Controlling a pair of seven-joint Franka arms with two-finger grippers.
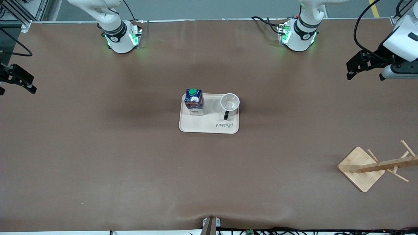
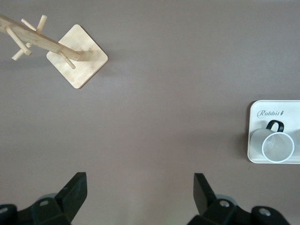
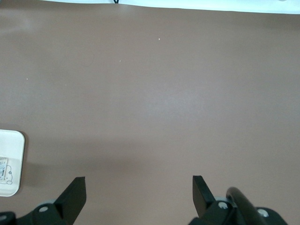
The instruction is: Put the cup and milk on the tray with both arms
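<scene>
The right gripper (image 1: pixel 16 81) is hanging over bare table at the right arm's end, well apart from everything, and its fingers (image 3: pixel 75 194) are standing spread wide with nothing between them. Moving toward the middle, the milk (image 1: pixel 194 101) is standing upright on the tray (image 1: pixel 209 129), and the cup (image 1: pixel 230 104) is sitting upright just beside it on the same tray, its handle turned toward the front camera; both seem to be resting fully inside the rim, so the placing looks finished. Toward the left arm's end, the left gripper (image 1: pixel 365 68) is hovering over empty table, its fingers (image 2: pixel 72 192) likewise parted and holding nothing, with a wooden rack (image 1: pixel 362 168) lying nearer to the front camera. Little looks at risk now: the main hazard would be an arm sweeping low over the middle on some further move and toppling the tall, narrow milk, or nudging the tray so the cup is sliding against the carton.
</scene>
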